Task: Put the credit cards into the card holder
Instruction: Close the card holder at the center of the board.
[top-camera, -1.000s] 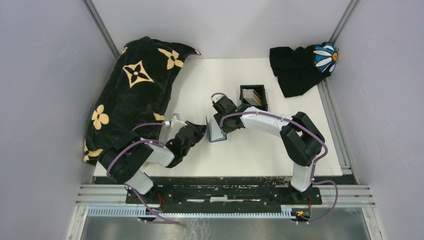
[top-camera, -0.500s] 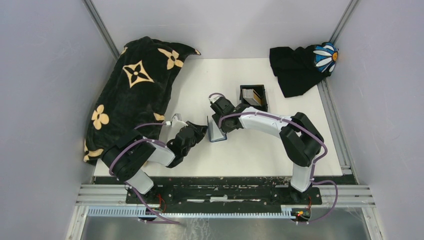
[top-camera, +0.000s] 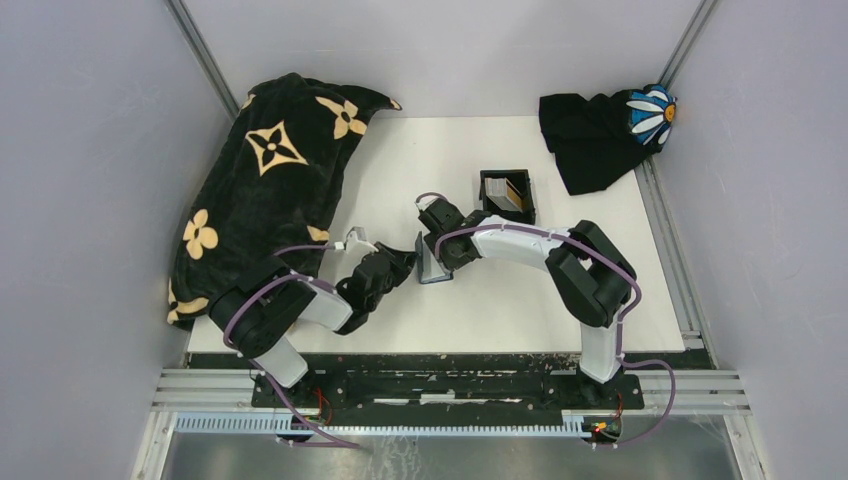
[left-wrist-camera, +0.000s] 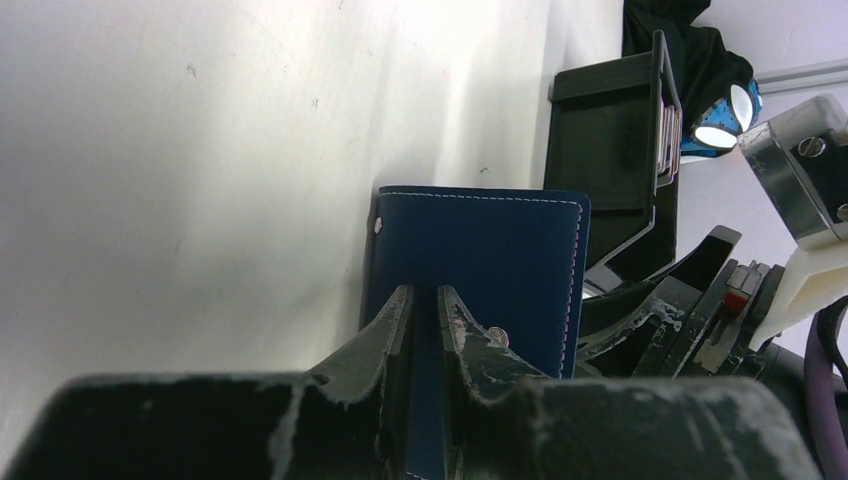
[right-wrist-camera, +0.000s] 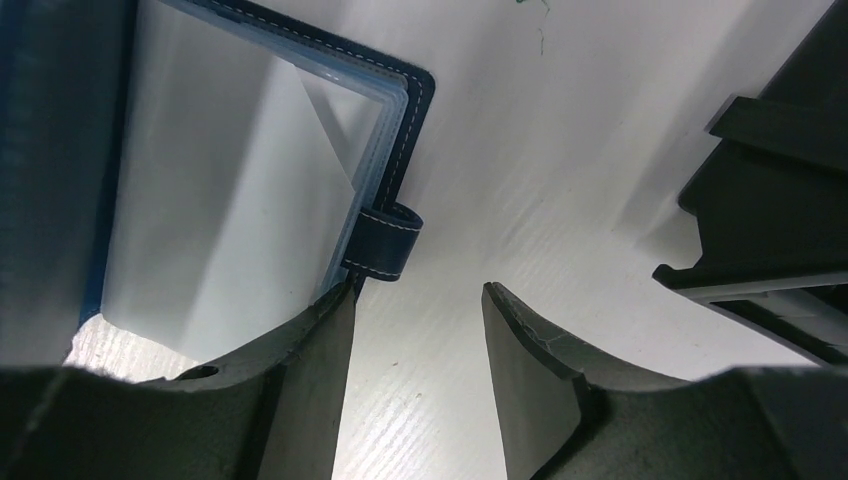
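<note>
The navy card holder (top-camera: 431, 266) lies open with its cover held up at the table's middle. My left gripper (top-camera: 408, 262) is shut on its cover; in the left wrist view the gripper (left-wrist-camera: 424, 300) pinches the blue cover (left-wrist-camera: 500, 250). My right gripper (top-camera: 437, 243) is open and empty just behind it. In the right wrist view the gripper (right-wrist-camera: 415, 300) hovers over bare table, its left finger (right-wrist-camera: 320, 340) touching the holder's edge by the snap tab (right-wrist-camera: 385, 245), with clear sleeves (right-wrist-camera: 230, 170) showing. The credit cards (top-camera: 513, 192) stand on edge in the black tray (top-camera: 490, 195); they also show in the left wrist view (left-wrist-camera: 671, 120).
A black blanket with tan flowers (top-camera: 265, 190) covers the table's left side. A black cloth with a daisy (top-camera: 600, 135) lies at the back right corner. The tray (right-wrist-camera: 780, 180) is close to the right gripper's right side.
My right gripper has come down a little. The holder's cover now stands more upright and looks narrower. The left gripper keeps its hold.
</note>
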